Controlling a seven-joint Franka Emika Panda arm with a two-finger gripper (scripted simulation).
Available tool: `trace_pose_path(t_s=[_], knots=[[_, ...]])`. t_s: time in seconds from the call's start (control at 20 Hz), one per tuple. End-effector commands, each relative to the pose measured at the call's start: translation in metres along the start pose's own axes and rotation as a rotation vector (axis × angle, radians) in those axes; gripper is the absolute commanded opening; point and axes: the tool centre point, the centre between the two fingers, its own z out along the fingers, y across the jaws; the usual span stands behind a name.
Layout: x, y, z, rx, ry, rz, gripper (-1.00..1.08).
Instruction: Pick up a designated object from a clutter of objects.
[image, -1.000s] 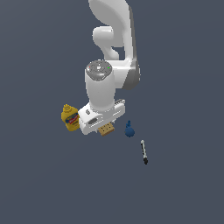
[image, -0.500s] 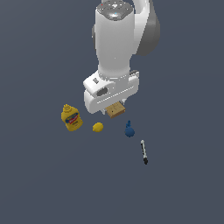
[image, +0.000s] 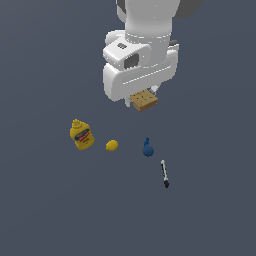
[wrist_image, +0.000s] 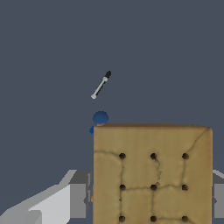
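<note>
The tan square cracker-like block (image: 144, 100) with dark dots hangs under the white hand, held high above the surface. My gripper (image: 145, 96) is shut on it; the fingers are mostly hidden by the hand. In the wrist view the block (wrist_image: 152, 175) fills the near part of the picture between grey fingers (wrist_image: 78, 200). Below lie the mustard bottle (image: 82, 135), the lemon (image: 112, 145), the blue pear-shaped thing (image: 147, 148) and the black-and-white marker (image: 164, 173). The wrist view also shows the blue thing (wrist_image: 100, 118) and the marker (wrist_image: 100, 85).
The four other items lie in a loose row on the flat dark grey surface (image: 45, 210), well below the hand. The white arm (image: 145, 30) rises out of the top of the exterior view.
The hand has risen higher with the block in its grip, moving up and toward the exterior view's right. The items on the surface have not moved.
</note>
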Motion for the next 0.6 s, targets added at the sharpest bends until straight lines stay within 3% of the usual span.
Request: trace_pose_path(t_s=[0.0, 0.55], knots=[[0.002, -0.005, -0.017, 0.001, 0.0, 0.001, -1.0], [0.007, -0.014, -0.047, 0.001, 0.0, 0.001, -1.0]])
